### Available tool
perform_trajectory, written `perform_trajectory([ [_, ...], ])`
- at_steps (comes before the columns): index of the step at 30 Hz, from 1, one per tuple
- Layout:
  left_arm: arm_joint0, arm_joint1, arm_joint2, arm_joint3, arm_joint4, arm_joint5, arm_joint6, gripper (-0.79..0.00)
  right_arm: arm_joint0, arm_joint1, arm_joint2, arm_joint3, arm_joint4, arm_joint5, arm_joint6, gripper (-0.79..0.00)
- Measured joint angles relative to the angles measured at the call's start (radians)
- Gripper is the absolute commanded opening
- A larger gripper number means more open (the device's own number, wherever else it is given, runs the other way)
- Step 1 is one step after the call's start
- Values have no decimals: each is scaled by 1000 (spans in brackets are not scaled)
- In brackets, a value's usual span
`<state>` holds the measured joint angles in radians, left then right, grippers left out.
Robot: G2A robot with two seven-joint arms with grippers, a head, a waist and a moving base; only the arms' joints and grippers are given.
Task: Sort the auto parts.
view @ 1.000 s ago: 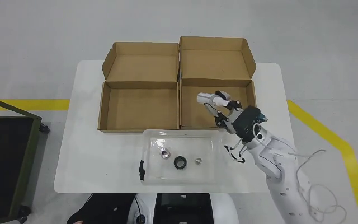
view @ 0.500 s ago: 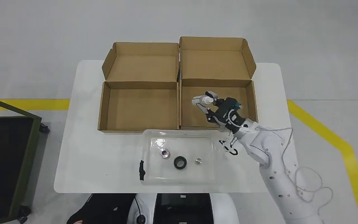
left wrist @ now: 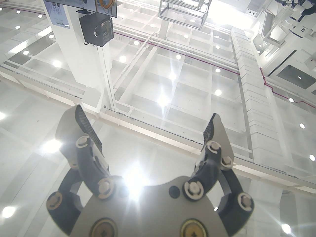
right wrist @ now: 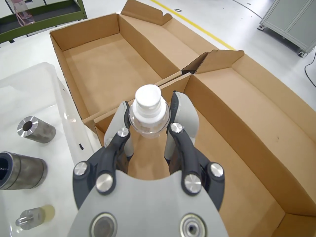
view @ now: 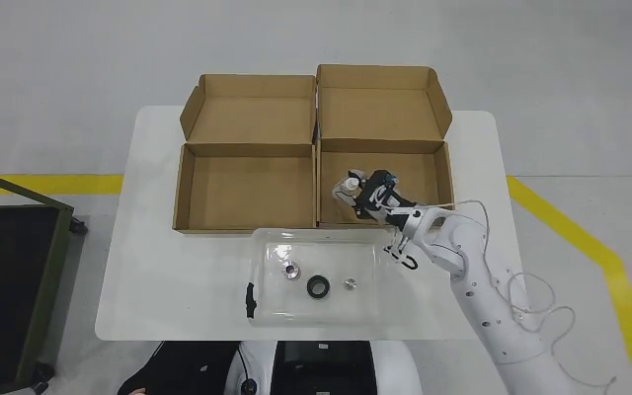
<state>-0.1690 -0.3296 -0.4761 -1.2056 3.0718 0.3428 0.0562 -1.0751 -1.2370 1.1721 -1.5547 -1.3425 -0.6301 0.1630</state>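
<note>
Cardboard is the material of two open boxes: the left box [view: 244, 188] is set just beyond the far left corner of the clear tray [view: 316, 233], and the right box [view: 427, 176] just beyond its far right half. From above, a black clip [view: 250, 299] is seen at the tray's left rim, and inside the tray a metal sleeve [view: 290, 270], a dark ring [view: 318, 286] and a small stud [view: 349, 283] are laid in a row. The right gripper [view: 353, 188] is held over the right box, just past the tray's far rim. In the right wrist view its fingers are shown pinching a small clear bottle [right wrist: 148, 122] with a white cap. The left gripper [left wrist: 146, 111] is seen in its own wrist view with fingers spread wide, pointed at a ceiling.
</note>
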Motion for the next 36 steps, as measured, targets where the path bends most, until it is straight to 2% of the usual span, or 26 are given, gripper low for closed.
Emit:
perform_trajectory([
  [7,0,0,0,0,0,0,0,0,46,-8,-42,54,1,11,35,-785],
  [9,0,0,0,0,0,0,0,0,59,-10,-53,72,4,11,50,-708],
  [11,0,0,0,0,0,0,0,0,69,-11,-62,86,7,10,61,-674],
  [15,0,0,0,0,0,0,0,0,83,-14,-74,114,17,8,70,-671],
  [21,0,0,0,0,0,0,0,0,94,-15,-80,141,26,9,73,-397],
  [22,0,0,0,0,0,0,0,0,95,-15,-80,143,27,9,73,-206],
  [23,0,0,0,0,0,0,0,0,95,-14,-79,144,27,10,73,-148],
  [25,0,0,0,0,0,0,0,0,96,-14,-78,143,28,10,74,-111],
  [26,0,0,0,0,0,0,0,0,96,-13,-76,140,29,10,75,-55],
  [28,0,0,0,0,0,0,0,0,95,-12,-71,122,31,9,77,0],
  [36,0,0,0,0,0,0,0,0,50,7,-12,-40,22,-19,106,0],
])
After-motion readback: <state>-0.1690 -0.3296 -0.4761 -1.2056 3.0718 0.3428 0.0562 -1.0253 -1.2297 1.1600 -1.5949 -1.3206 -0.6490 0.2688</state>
